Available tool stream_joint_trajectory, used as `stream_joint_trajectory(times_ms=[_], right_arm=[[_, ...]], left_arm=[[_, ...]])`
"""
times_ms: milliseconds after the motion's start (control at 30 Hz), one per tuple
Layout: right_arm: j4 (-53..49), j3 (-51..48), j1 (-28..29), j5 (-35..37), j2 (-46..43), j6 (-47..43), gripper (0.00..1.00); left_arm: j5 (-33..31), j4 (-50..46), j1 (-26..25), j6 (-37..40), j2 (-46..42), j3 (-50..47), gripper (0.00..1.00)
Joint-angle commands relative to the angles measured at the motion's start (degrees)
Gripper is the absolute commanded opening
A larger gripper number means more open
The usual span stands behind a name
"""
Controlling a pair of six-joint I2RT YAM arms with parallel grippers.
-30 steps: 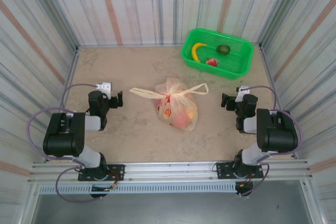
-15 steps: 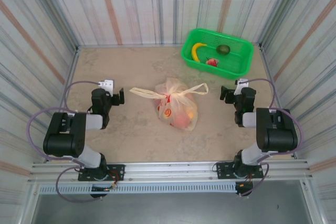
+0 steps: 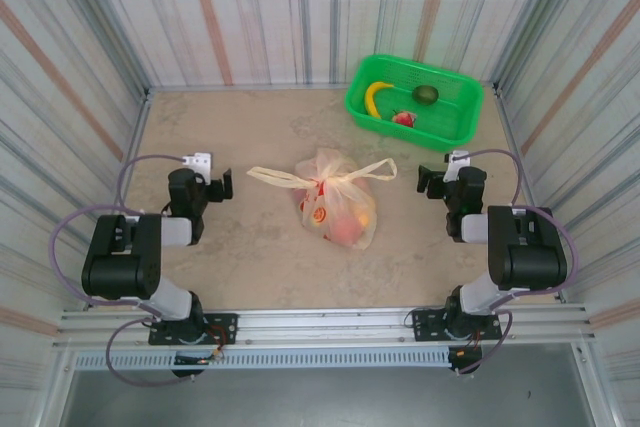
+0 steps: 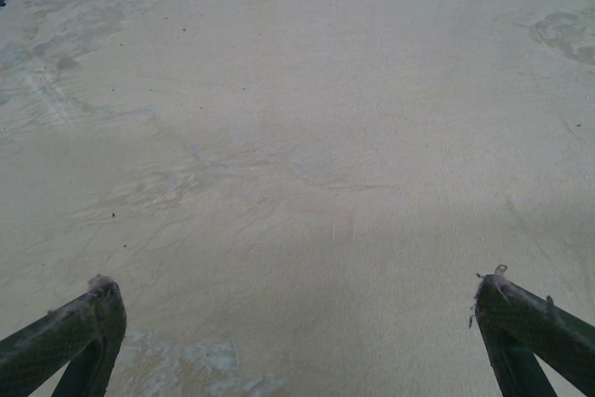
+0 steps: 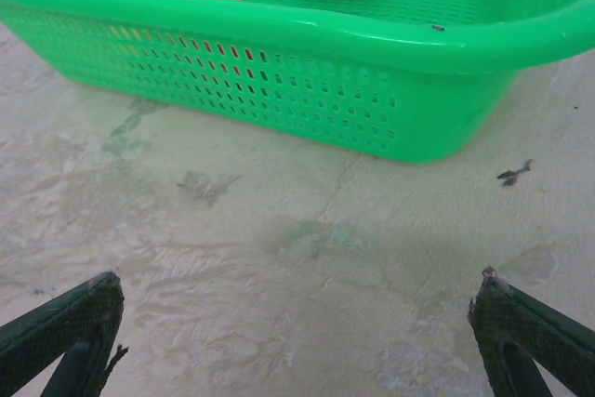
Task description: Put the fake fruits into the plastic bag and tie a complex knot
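Now the plastic bag is lying near the middle of the table, between the two arms and apart from both. It is bulging with fake fruits that are showing orange and red through the thin film. The knot is sitting at the bag's far end, and its two pale handle ends are sticking out sideways to the left and right.

The left gripper is pointing inward on the bag's left side, with its jaws spread wide and holding nothing. In its wrist view the two fingertips are framing bare table. The right gripper is sitting on the bag's right side, likewise gaping wide and empty, and its wrist camera is looking at the near wall of the green basket.

That basket is standing in the far right corner of the table, well apart from the bag. A yellow banana, a dark green avocado and a small red fruit are lying inside it.
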Motion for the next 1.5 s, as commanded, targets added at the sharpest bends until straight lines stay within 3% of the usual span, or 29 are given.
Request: stream_joint_trajectory(times_ms=[0, 300, 400, 633, 1467], right_arm=[[-0.56, 0.46, -0.37, 2.61, -0.18, 0.57, 0.99], [-0.57, 0.50, -0.42, 2.47, -0.20, 0.65, 0.99], [-0.57, 0.46, -0.48, 2.47, -0.23, 0.66, 0.99], [-0.57, 0.48, -0.44, 2.40, -0.24, 0.69, 0.99], [-0.57, 0.46, -0.49, 2.40, -0.23, 0.63, 0.99]], left_arm=[[0.94, 0.36, 0.01, -0.40, -0.80, 0.29, 0.99], [-3.15, 1.76, -2.18, 0.81, -0.77, -0.64, 0.99], [2.92, 2.22, 2.04, -2.43, -1.06, -0.74, 0.99], [-1.80, 0.57, -1.04, -0.03, -0.78, 0.20, 0.99], [1.23, 0.12, 0.17, -0.47, -0.85, 0.46, 0.99]])
